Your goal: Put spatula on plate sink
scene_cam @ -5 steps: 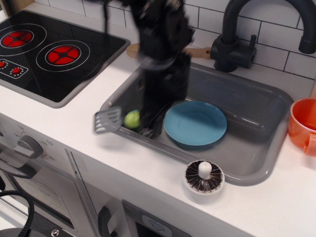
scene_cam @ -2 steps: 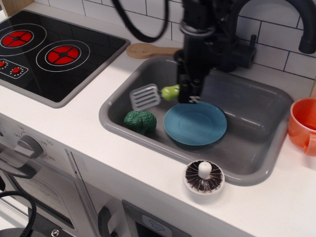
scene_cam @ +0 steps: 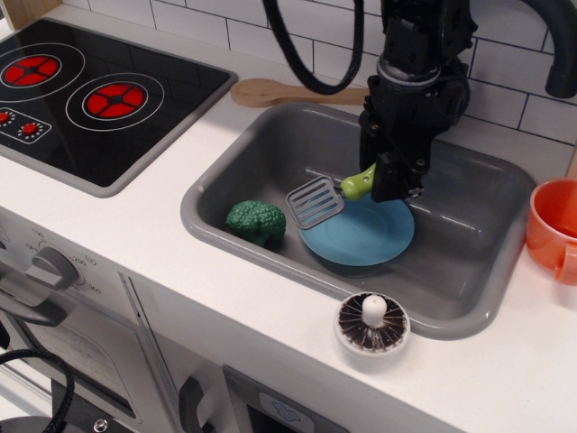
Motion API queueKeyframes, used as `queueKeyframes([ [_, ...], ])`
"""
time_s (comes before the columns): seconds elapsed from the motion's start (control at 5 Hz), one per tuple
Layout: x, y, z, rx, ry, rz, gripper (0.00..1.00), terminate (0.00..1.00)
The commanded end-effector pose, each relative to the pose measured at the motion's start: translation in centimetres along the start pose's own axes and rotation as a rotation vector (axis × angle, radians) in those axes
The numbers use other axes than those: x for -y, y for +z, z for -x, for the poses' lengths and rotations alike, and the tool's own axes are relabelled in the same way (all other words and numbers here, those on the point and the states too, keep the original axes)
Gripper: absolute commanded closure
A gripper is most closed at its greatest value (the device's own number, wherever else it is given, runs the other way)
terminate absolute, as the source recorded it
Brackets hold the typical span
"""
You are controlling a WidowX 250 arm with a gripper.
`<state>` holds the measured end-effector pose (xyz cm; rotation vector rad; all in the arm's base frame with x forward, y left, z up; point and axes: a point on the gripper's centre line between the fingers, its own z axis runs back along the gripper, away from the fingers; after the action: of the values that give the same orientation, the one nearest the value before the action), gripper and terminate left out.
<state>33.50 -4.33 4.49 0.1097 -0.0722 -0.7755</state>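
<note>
- The tool [scene_cam: 386, 185] is clamped on the lime-green handle of the spatula [scene_cam: 329, 197], which hangs in the air inside the sink [scene_cam: 469, 194].
- The spatula's long axis runs roughly 2 to 8 o'clock, grey slotted head at the 8 end.
- The plate [scene_cam: 361, 233] sits just below, around 6 o'clock of the tool; the head overhangs its 10 o'clock rim.
- My guess: nudge toward 4 o'clock, lower, let go.
</note>
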Motion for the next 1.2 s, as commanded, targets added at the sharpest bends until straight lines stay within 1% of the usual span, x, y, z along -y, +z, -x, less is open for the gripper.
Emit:
queueKeyframes([
  [0.0, -1.6, 0.1, -1.4, 0.075, -0.017, -0.039, 1.0, 0.0],
  [0.2, -1.4, -0.7, -2.1, 0.092, 0.005, -0.025, 1.0, 0.0],
  [0.6, -1.3, -2.0, -1.9, 0.109, -0.014, -0.063, 1.0, 0.0],
  [0.8, -1.5, -2.5, -1.6, 0.115, -0.028, -0.067, 1.0, 0.0],
  [1.0, -1.2, -3.1, -1.0, 0.088, -0.034, -0.07, 0.0, 0.0],
])
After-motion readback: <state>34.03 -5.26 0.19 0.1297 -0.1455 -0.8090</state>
